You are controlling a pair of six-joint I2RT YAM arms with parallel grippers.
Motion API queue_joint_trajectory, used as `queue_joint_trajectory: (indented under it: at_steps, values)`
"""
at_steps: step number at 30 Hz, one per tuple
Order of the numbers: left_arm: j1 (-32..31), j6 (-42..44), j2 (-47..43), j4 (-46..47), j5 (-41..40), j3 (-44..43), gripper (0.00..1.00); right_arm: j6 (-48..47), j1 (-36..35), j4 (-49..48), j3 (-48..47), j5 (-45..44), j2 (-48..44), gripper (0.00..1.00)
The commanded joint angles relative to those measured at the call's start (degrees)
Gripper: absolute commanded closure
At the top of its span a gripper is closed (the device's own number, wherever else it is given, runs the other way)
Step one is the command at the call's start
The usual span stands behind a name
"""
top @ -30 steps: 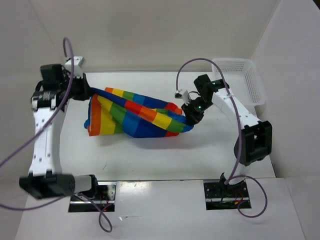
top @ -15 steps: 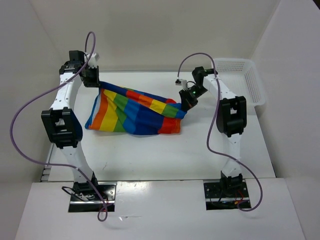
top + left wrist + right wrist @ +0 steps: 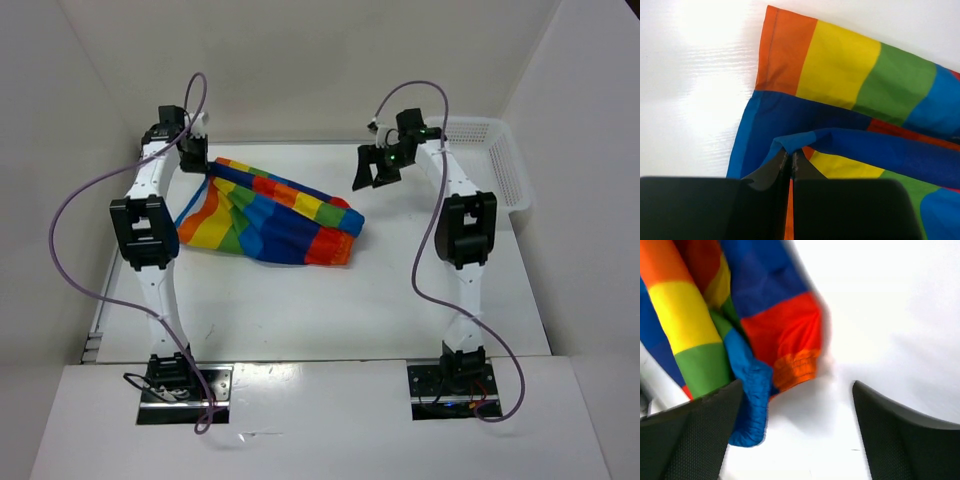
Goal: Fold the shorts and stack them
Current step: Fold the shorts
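Lying rumpled on the far left part of the white table, the shorts spread from the far left corner toward the middle, with their rainbow blocks showing. The left gripper sits at the cloth's far left corner. Its jaws are clenched on a blue fold that rises up between the fingertips. The right gripper hangs just past the shorts' right end, released, with its jaws spread wide and apart from the cloth. Its wrist view shows the red and orange hem lying on the table beyond its fingers. A white lattice basket stands in the far right corner, well apart from the shorts. The right arm rises between the two. White walls close in the table's far side and both flanks.
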State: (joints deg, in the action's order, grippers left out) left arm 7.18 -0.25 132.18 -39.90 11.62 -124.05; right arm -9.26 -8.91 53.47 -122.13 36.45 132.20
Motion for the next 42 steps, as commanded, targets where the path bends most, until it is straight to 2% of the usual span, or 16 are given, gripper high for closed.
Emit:
queue_joint_trajectory:
  at_steps: [1, 4, 5, 8, 13, 17, 20, 24, 27, 29, 32, 34, 37, 39, 41, 42]
  values:
    - [-0.15, 0.25, 3.25, 2.19, -0.55, -3.56, 0.93, 7.76, -0.83, -16.69, 4.41, -3.47, -13.23, 0.18]
    - [-0.68, 0.25, 6.24, 2.19, 0.07, -6.28, 0.9, 1.9, -8.01, -26.18, 18.64, -10.77, -25.79, 0.61]
    - [-1.2, 0.25, 6.94, 2.19, 0.07, -7.25, 0.89, -0.39, -10.23, -28.23, 22.25, -13.39, -28.72, 0.82]
    - [-1.2, 0.25, 9.85, 2.19, -0.45, -11.11, 0.85, -4.28, -18.04, -30.62, 31.15, -12.37, -35.34, 0.96]
    - [-2.35, 0.25, 11.52, 2.19, -1.07, -13.59, 0.82, -1.56, -21.94, -30.01, 30.02, -11.75, -27.02, 1.0]
    - [-2.96, 0.25, 12.05, 2.19, -2.39, -14.2, 0.82, 1.08, -21.94, -30.53, 21.7, -16.75, -14.46, 1.0]
    - [-2.96, 0.25, 10.39, 1.67, -2.39, -14.2, 0.8, 1.61, -21.94, -32.11, 17.9, -19.48, -11.01, 1.0]
    - [-2.96, 0.25, 7.83, 0.62, 0.78, -12.19, 0.59, 2.14, -21.94, -33.17, 14.64, -22.82, -6.19, 1.0]
    - [-2.44, 0.25, 7.3, -0.44, 0.78, -11.57, 0.49, 4.24, -21.94, -32.64, 11.3, -25.27, -1.53, 1.0]
    - [-2.43, 0.25, 6.78, -1.06, 1.39, -10.52, 0.44, 5.21, -21.94, -33.52, 9.46, -29.23, 0.07, 0.96]
    - [-1.91, 0.25, 4.06, -1.76, 2.45, -7.71, 0.33, 4.26, -21.94, -33.61, 5.59, -28.2, 0.6, 0.89]
    - [-1.91, 0.25, 1.96, -2.38, 2.45, -6.21, 0.27, 3.72, -22.46, -33.0, 4.27, -26.7, -0.79, 0.75]
    - [-1.38, 0.25, -0.86, -3.42, 2.45, -3.57, 0.17, 3.63, -22.47, -32.47, 4.96, -27.47, -5.44, 0.63]
    - [-0.68, 0.25, -2.36, -3.43, 2.45, -2.52, 0.1, 3.63, -22.47, -32.47, 6.89, -29.41, -8.61, 0.38]
    - [-0.15, 0.25, -4.38, -3.95, 2.45, -0.76, 0.02, 4.86, -21.25, -30.72, 10.14, -29.42, -12.99, 0.21]
    - [-0.15, 0.25, -4.91, -3.96, 2.45, -0.06, 0.0, 6.78, -20.54, -30.01, 12.76, -29.42, -14.24, 0.17]
